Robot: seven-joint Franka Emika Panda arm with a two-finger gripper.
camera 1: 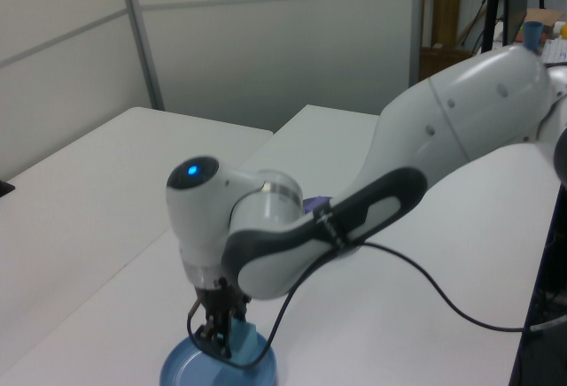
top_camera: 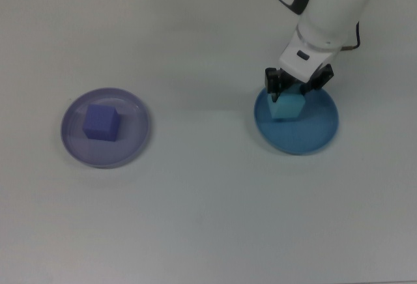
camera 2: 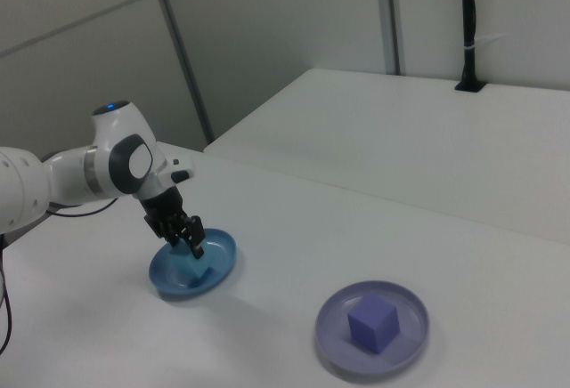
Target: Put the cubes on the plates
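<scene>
The purple cube (top_camera: 101, 122) (camera 2: 372, 324) rests in the middle of the lavender plate (top_camera: 135, 111) (camera 2: 410, 306) at the top view's left. My gripper (top_camera: 291, 94) (camera 1: 217, 340) (camera 2: 187, 238) is shut on the turquoise cube (top_camera: 287, 107) (camera 1: 246, 340), fingers on two opposite sides. It holds the cube low over the blue plate (top_camera: 316, 134) (camera 1: 182, 373) (camera 2: 218, 268), toward the plate's upper left in the top view. Whether the cube touches the plate cannot be told. In the left view my arm hides nearly all of the lavender plate.
The white table (top_camera: 208, 219) carries only the two plates. A black cable (camera 1: 443, 271) trails from the arm across the table. A second white table (camera 2: 427, 139) stands behind, with a black post (camera 2: 468, 32) on it. Wall panels close off the back.
</scene>
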